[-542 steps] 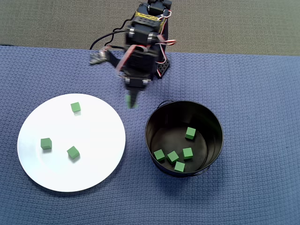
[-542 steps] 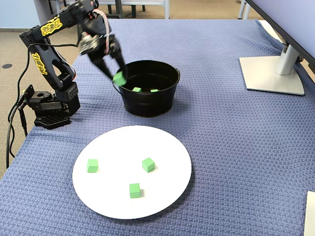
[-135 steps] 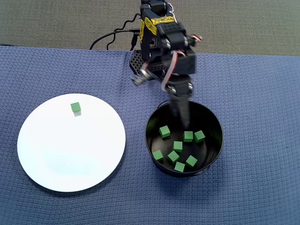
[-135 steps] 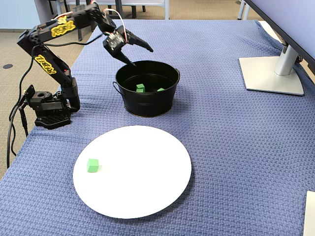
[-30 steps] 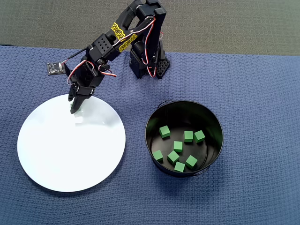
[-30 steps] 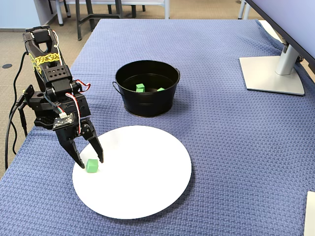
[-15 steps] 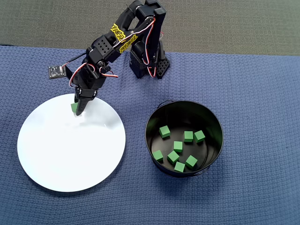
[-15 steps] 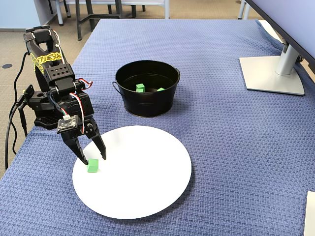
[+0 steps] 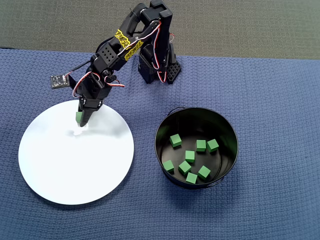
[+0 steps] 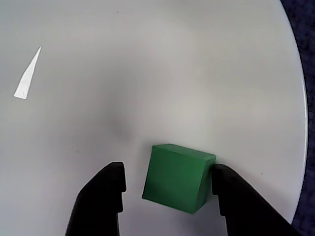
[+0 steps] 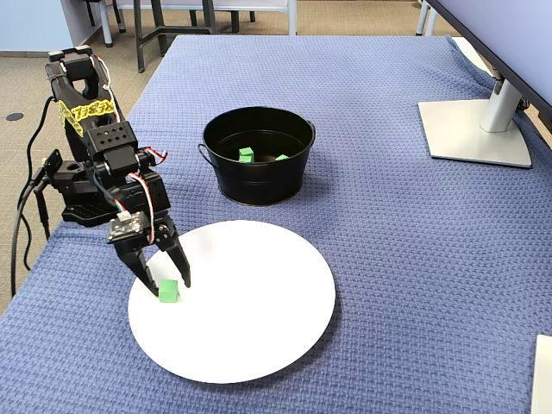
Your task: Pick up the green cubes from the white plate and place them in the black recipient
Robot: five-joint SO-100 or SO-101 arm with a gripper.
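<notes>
One green cube [image 10: 178,177] lies on the white plate [image 10: 147,73], near its edge on the arm's side. My gripper [image 10: 168,172] is open and straddles it. The right finger [image 10: 231,196] touches the cube's side, and a gap separates it from the left finger [image 10: 106,196]. In the overhead view the gripper [image 9: 82,120] covers most of that cube [image 9: 78,117] on the plate [image 9: 75,165]. The fixed view shows the cube [image 11: 168,291] between the fingertips of the gripper [image 11: 166,283]. The black recipient [image 9: 156,137] stands right of the plate, holding several green cubes [image 9: 190,156].
A blue woven cloth [image 11: 388,259] covers the table. The arm's base [image 11: 86,203] sits at the table's left edge in the fixed view, with cables hanging off. A monitor stand [image 11: 474,129] occupies the far right. A small circuit board [image 9: 58,80] dangles beside the wrist.
The gripper has slid a little further onto the plate and its fingers now flank the cube. One finger has come against the cube, which has shifted slightly.
</notes>
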